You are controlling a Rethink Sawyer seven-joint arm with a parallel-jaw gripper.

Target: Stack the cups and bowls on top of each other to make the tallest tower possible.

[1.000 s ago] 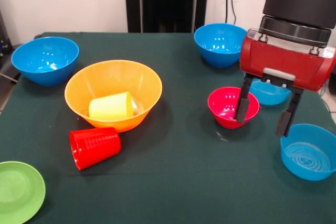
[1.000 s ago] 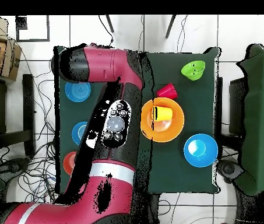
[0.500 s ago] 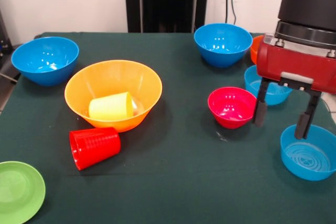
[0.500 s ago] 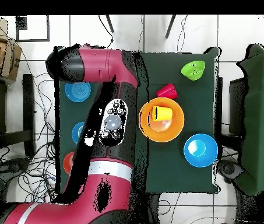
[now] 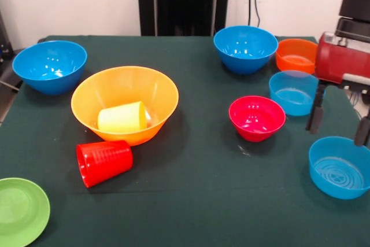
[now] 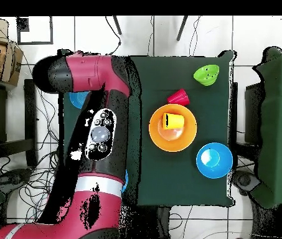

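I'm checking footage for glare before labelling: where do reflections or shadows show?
Front view: pale highlights sit inside the deep blue bowl and on the pink-red bowl; soft shadow falls beside the big yellow-orange bowl. Overhead view: a pale highlight sits inside that same blue bowl.

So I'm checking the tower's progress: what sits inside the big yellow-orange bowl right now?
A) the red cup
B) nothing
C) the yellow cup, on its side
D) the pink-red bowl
C: the yellow cup lies on its side inside the big yellow-orange bowl; the red cup lies outside it on the table.
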